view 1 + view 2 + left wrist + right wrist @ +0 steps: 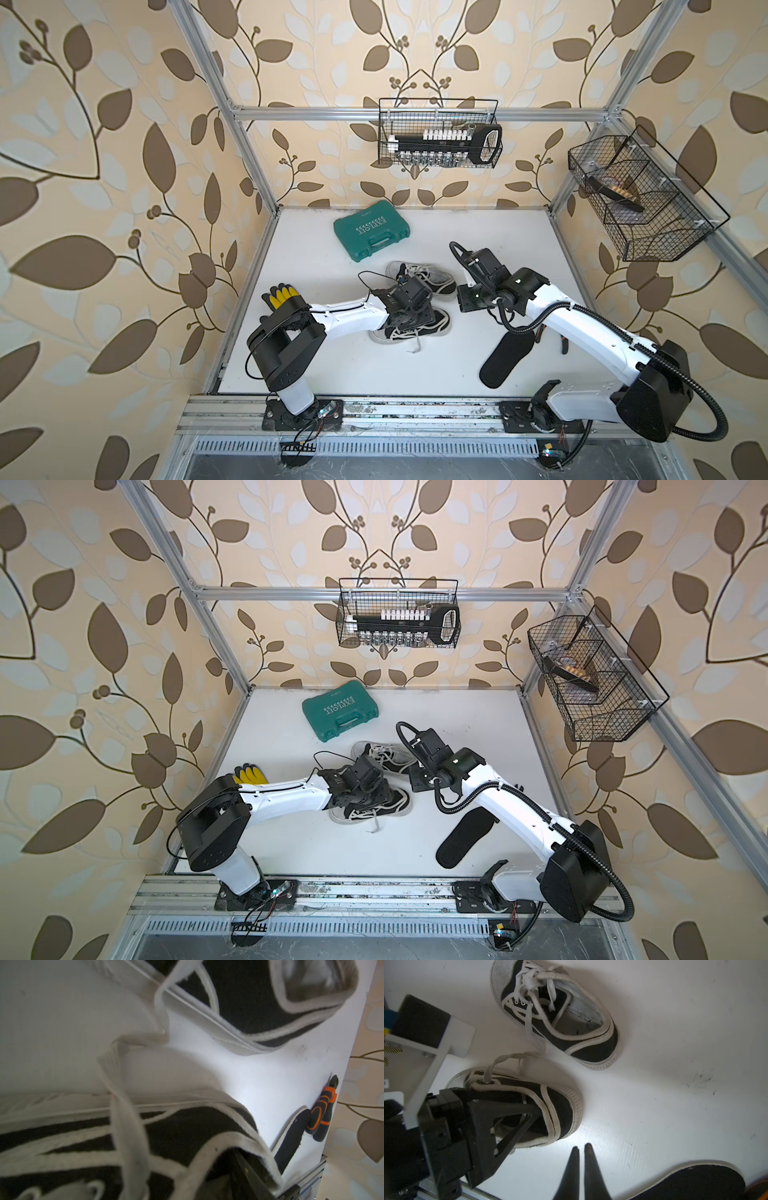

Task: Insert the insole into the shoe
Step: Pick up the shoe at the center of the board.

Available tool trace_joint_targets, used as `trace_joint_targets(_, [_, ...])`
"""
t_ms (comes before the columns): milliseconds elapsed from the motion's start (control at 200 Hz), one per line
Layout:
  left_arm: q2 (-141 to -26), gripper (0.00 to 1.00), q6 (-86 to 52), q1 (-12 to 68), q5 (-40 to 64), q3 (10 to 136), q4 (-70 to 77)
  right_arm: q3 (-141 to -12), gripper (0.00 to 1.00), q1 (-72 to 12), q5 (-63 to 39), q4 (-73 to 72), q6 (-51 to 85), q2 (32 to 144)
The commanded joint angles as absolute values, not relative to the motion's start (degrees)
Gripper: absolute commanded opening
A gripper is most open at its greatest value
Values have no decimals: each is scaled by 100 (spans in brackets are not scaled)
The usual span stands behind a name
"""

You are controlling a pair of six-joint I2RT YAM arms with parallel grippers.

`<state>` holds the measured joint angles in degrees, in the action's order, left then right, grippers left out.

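In a top view we see the insole [505, 359] lying flat and slantwise near the front right corner of the bench [332, 365], partly under the right arm [582, 328] and well apart from the two shoes in the middle. The left tool [409, 319] sits over the near shoe [438, 326], and the far shoe [428, 276] lies just behind. In the left wrist view one finger [247, 1167] stands inside the near shoe's collar, well off centre, so we read the jaws as parted and clamping nothing. Orange-handled pliers [321, 1118] lie just beside the insole's end. In the right wrist view the right tool [582, 1147] hovers empty over bare bench, its tips a narrow slit apart and the insole near. We judge the insole light, thin and floppy, and awkward to pinch while it lies flat. We would nip its rim at the free end and expect it to droop.
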<state>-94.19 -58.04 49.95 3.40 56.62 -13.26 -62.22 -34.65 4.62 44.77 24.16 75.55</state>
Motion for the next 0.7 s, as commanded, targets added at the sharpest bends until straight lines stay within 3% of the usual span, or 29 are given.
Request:
trace_joint_targets(0, [-8679,61,-5503,5027,40,5853,-2004,-6169,18,-3437,545,4339,1676,7351])
trace_joint_targets(190, [-7696,66,-5185,4827,-70,5950,-2742,-6312,25,-3477,-25,4199,336,7426])
trace_joint_targets(410, [-6517,67,-4958,3730,444,5152,-3120,-6320,46,-3979,-202,3757,-1105,7935])
trace_joint_targets(695, [-5512,70,-4555,2443,1132,4384,-3410,-6992,48,-4635,-3,3613,-1857,9399])
